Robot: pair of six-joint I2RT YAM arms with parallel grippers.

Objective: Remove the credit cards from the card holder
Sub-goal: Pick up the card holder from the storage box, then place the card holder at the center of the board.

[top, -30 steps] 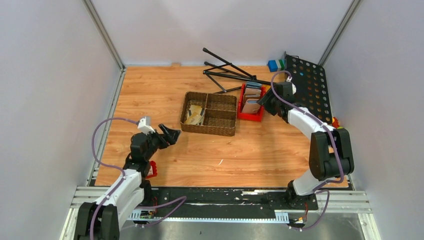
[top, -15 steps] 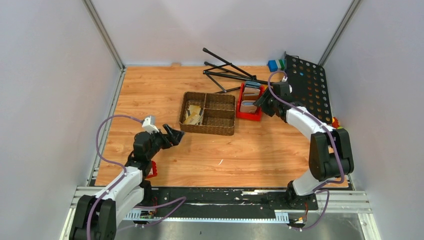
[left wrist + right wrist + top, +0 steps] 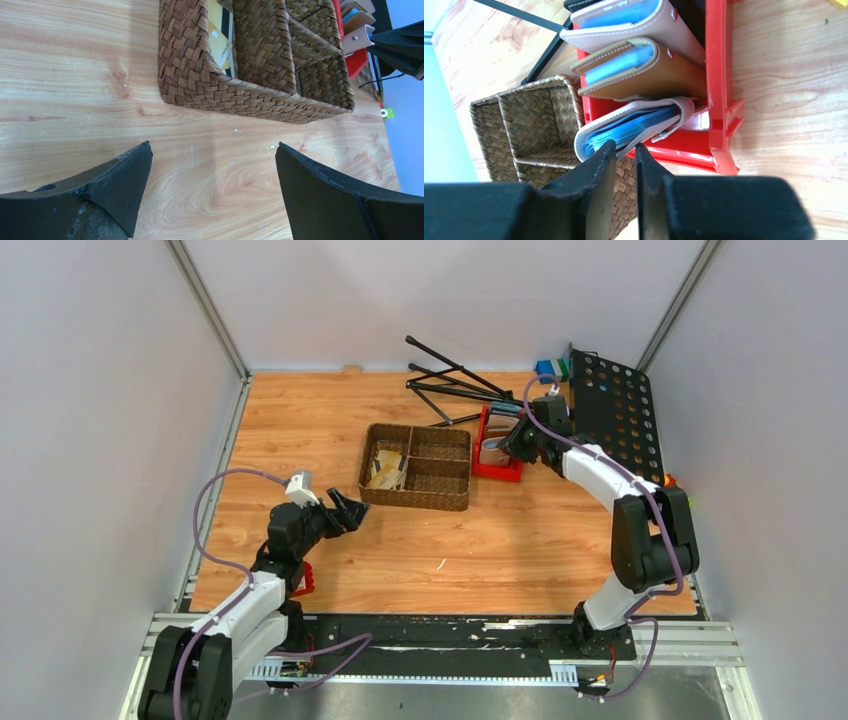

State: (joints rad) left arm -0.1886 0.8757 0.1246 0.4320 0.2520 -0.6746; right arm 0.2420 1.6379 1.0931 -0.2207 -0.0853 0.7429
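Note:
A red bin holds at least four wallets standing on edge. The nearest one, the card holder, has a pale taupe-grey cover, a snap tab and bluish leaves inside. It also shows in the left wrist view. My right gripper is nearly shut, with the card holder's cover edge between its fingertips. It shows over the bin in the top view. My left gripper is open and empty above bare wood, just short of the wicker basket; it also shows in its own wrist view. No black or silvery card shows.
A wicker basket with yellowish cards stands left of the red bin. A taupe wallet and a darker brown wallet stand behind the card holder. A black tripod and a perforated black board lie at the back.
My right gripper has moved left onto the bin's nearest wallet and closed on its edge. My left gripper has edged forward toward the basket, still open.

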